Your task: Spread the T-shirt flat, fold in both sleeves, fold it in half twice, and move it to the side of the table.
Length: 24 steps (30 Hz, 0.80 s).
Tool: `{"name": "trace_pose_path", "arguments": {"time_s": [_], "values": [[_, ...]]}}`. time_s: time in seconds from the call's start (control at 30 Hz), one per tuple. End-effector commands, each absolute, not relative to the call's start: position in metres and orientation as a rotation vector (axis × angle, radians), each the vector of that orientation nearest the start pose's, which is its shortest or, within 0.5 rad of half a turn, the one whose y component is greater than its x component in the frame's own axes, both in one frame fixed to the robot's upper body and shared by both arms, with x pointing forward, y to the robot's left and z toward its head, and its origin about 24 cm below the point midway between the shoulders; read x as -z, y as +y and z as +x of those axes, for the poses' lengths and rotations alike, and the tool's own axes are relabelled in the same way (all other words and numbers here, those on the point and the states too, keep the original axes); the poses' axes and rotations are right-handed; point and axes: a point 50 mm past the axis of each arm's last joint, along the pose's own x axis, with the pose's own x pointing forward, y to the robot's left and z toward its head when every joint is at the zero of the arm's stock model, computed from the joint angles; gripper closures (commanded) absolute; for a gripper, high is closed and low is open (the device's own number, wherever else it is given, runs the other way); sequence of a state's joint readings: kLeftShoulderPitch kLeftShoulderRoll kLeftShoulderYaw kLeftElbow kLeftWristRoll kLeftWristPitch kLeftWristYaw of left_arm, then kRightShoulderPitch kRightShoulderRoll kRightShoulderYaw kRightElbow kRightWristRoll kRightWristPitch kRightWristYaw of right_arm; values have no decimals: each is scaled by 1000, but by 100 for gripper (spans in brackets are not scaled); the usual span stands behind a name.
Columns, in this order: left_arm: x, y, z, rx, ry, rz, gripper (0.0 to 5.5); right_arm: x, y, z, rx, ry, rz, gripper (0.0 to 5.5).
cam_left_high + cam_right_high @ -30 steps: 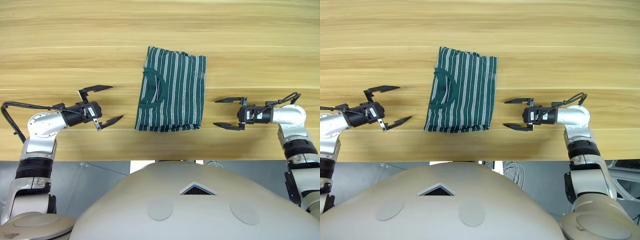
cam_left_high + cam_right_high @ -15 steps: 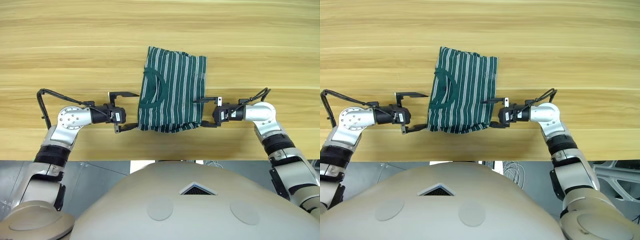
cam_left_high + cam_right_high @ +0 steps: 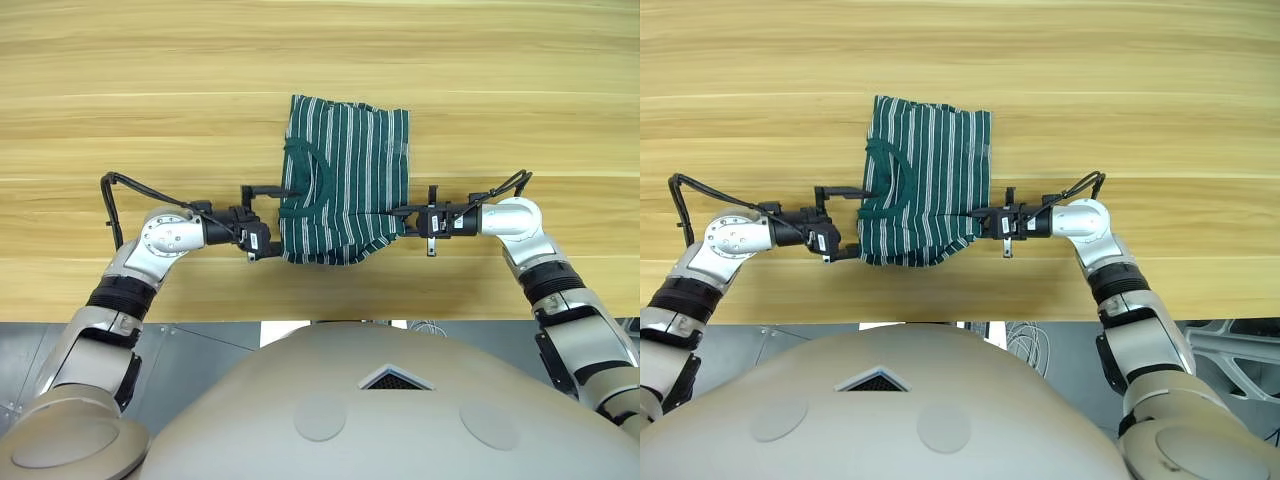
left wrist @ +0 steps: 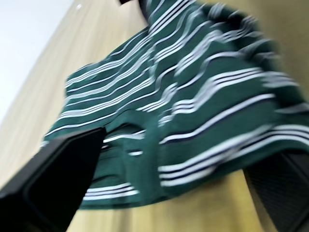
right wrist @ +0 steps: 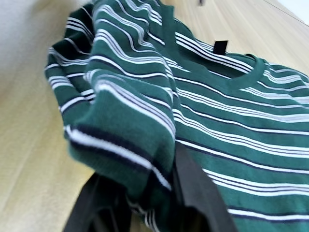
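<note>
Left eye view: saw folded shirt on counter, right end effector clenched on its edge, left end effector released astride it; risked one-sided pull undoing folds.

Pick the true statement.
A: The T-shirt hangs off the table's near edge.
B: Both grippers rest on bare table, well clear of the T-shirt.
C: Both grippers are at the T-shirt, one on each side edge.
C: the left gripper sits at the left edge of the folded T-shirt, and the right gripper at its right edge.
</note>
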State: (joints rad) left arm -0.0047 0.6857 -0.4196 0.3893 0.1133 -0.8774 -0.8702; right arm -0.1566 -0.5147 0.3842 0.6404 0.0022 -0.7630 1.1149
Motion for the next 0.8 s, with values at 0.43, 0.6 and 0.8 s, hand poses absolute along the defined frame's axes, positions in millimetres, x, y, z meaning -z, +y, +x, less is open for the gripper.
{"name": "trace_pose_path", "arguments": {"time_s": [0.43, 0.6, 0.8], "values": [[22, 183, 166, 1533, 48, 800, 345, 9, -175, 200, -1583, 99, -467, 522], [14, 197, 162, 1507, 61, 733, 453, 6, -181, 206, -1577, 115, -434, 522], [1, 204, 159, 1478, 69, 603, 550, 5, -189, 207, -1612, 165, -372, 522]]}}
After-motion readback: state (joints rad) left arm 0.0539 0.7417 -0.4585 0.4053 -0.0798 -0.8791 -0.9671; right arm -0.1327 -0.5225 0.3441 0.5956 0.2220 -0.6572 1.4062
